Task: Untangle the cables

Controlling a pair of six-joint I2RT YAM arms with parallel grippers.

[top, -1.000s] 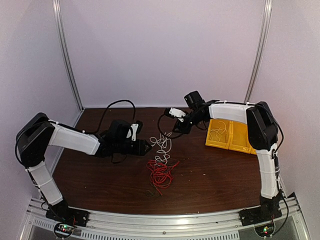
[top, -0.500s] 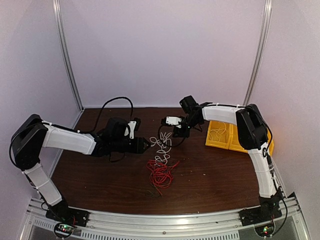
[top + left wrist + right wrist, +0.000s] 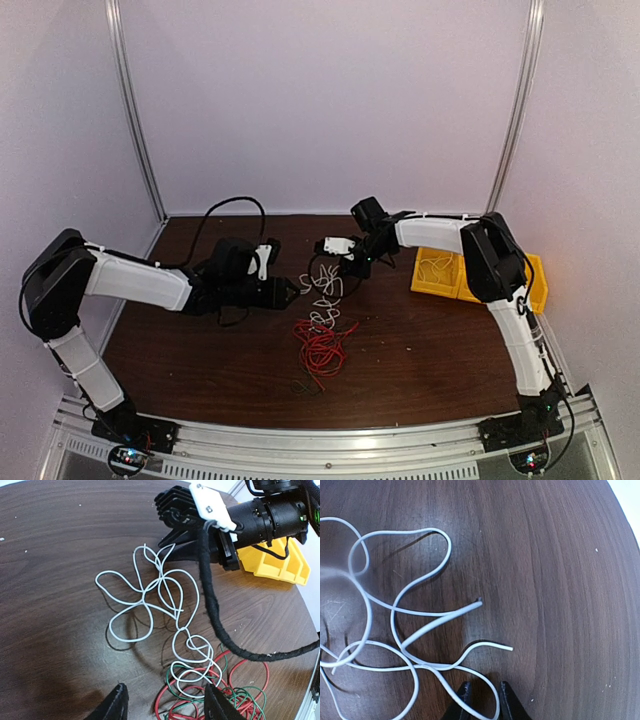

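Observation:
A white cable [image 3: 325,290] lies in loose loops at the table's middle; it also shows in the left wrist view [image 3: 160,592] and the right wrist view [image 3: 395,625]. Its near end overlaps a red cable [image 3: 320,345] that is mixed with thin green wire [image 3: 245,692]. I cannot make out a separate dark cable. My left gripper [image 3: 167,702] is open and empty, just left of the pile. My right gripper [image 3: 485,700] is down at the white cable's far end. Its jaws stand narrowly apart, with one white strand running between them.
A yellow bin [image 3: 480,272] at the right holds a small white coil [image 3: 435,265]. The right arm's thick black braided lead [image 3: 210,605] hangs over the pile. The right wrist [image 3: 260,517] sits close above the white cable's far side.
My right gripper has swung left, away from the yellow bin, and come down onto the far end of the white cable. My left arm has shifted slightly; the cables lie about as before.

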